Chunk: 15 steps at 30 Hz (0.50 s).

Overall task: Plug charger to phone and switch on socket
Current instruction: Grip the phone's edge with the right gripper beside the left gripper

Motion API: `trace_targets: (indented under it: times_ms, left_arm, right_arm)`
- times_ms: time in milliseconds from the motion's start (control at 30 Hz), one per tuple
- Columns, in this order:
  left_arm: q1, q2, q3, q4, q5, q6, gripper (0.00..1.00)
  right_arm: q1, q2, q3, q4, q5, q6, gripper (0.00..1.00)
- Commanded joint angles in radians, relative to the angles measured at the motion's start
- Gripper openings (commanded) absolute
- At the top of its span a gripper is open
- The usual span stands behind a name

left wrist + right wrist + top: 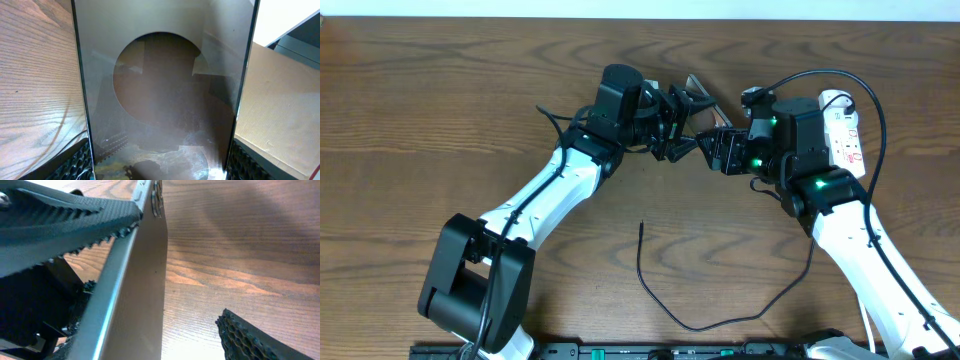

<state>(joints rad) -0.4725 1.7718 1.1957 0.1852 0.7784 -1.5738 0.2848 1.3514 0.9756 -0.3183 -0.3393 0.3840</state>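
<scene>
Slick, stiff phone (160, 100) edge-clamped in left pincer (672, 122) — right pincer (712, 145) open, empty — limp charger (640, 250) likely best gripped near tip.

The worktop (440, 120) is dark brown wood with its grain running left to right, glossy where light falls on it in the right wrist view. A pale strip (620, 8) borders its far edge. In the left wrist view a flat tan panel (285, 110) fills the right side, with a white area above it.
</scene>
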Motion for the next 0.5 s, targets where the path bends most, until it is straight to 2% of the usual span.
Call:
trace_targets:
  times_ms: [0,467]
  left_arm:
    - [-0.002,-0.006,0.018,0.01,-0.006,-0.002,0.07]
    - [-0.002,-0.006,0.018,0.009,-0.021,-0.001,0.07]
  right_arm:
    - [0.005,0.002,0.024,0.004,0.004,-0.019,0.67]
    - [0.039,0.002,0.024,0.016,-0.026,-0.095,0.57]
